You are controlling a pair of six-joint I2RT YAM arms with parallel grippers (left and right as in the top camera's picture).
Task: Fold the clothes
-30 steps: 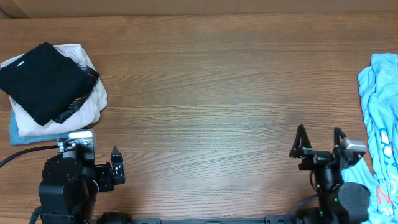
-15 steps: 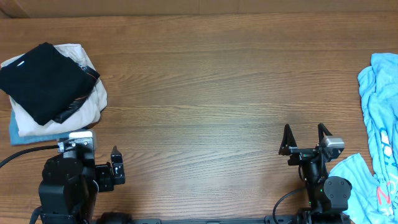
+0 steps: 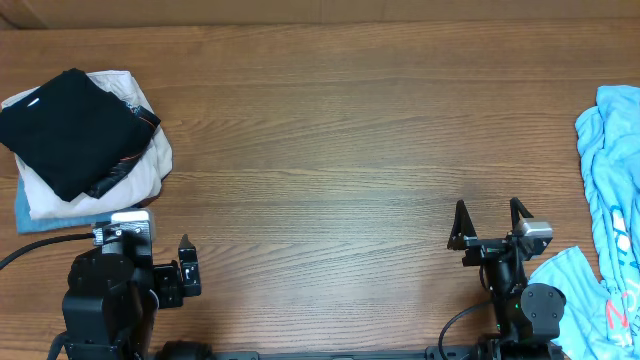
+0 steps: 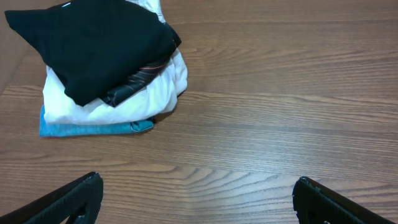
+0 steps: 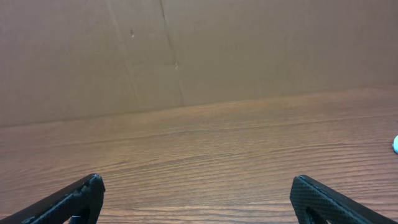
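Observation:
A stack of folded clothes (image 3: 80, 140) lies at the table's left: a black garment on top, a white one under it, a blue one at the bottom. It also shows in the left wrist view (image 4: 106, 62). A crumpled light blue garment (image 3: 610, 170) lies at the right edge, with a part of it by the right arm's base (image 3: 570, 275). My left gripper (image 4: 196, 193) is open and empty near the front left, short of the stack. My right gripper (image 3: 488, 222) is open and empty at the front right; the wrist view (image 5: 196, 193) shows bare wood between the fingers.
A brown cardboard wall (image 5: 186, 50) stands along the table's far edge. The wooden table (image 3: 340, 150) stretches between the stack and the blue garment. The arm bases sit at the front edge, left (image 3: 105, 300) and right (image 3: 525, 305).
My right gripper moved left and down between one second and half a second ago, then stayed still. The left arm has not moved.

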